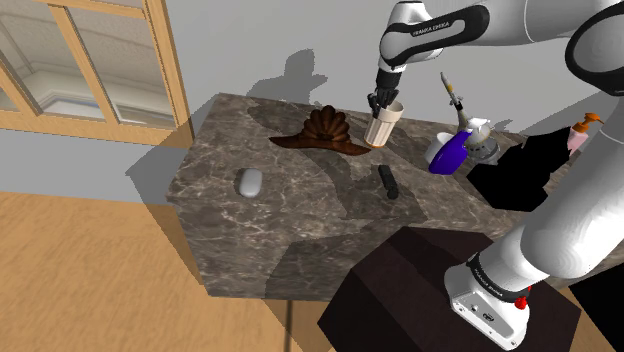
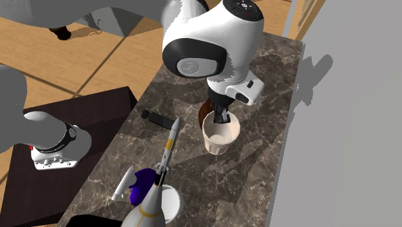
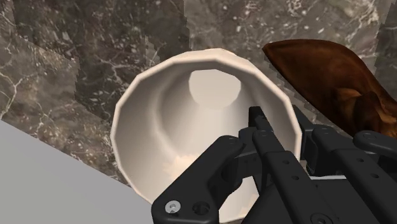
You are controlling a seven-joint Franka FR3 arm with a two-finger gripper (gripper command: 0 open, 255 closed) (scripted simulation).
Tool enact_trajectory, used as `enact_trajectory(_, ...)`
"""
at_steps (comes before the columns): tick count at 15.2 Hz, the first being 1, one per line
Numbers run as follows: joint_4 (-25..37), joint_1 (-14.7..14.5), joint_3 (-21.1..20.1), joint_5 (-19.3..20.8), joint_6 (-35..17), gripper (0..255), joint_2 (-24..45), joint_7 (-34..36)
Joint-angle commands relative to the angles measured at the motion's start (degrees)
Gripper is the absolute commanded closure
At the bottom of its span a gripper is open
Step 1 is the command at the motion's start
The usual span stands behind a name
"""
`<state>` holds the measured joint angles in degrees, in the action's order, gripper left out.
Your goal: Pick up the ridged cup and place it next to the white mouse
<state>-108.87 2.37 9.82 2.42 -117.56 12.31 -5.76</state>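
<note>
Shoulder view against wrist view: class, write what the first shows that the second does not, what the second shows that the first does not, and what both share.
Shoulder view, not the wrist: the pale mouse, a black bar-shaped thing, a blue and white thing, the window and the dark stand. Wrist view, not the shoulder: the inside of the ridged cup, down to its bottom. Both: the cup, the pincer shut on its rim, the brown ridged object beside it and the marbled counter.
</note>
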Motion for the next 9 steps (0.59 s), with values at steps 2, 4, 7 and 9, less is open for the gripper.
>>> enact_trajectory(2,0.0,0.0,0.0,0.0,0.0,255,0.0,0.0)
enact_trajectory(4,0.0,0.0,0.0,0.0,0.0,255,0.0,0.0)
enact_trajectory(7,0.0,0.0,0.0,0.0,0.0,255,0.0,0.0)
enact_trajectory(9,0.8,0.0,0.0,0.1,1.4,255,-0.6,0.0)
